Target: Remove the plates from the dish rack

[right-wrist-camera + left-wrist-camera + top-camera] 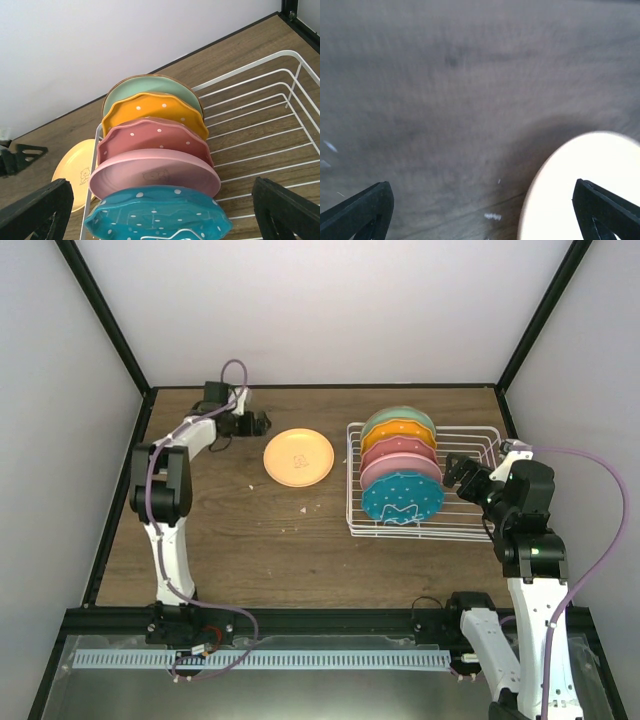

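Peach plate (298,457) bears a small printed mark (84,175), too tiny to read

No word, number or brand name can be read. The peach plate (75,170), lying left of the dish rack (470,455), carries a small drawn figure, too small to show any letters. The pink plate (155,176) in the rack bears a faint mark, not legible.

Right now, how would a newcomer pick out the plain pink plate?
Look at the white wire dish rack on the right of the table, where five plates stand on edge in a row. The pink plate is second from the robot's end, between the teal plate and the maroon plate; unlike both, it has no white dots.
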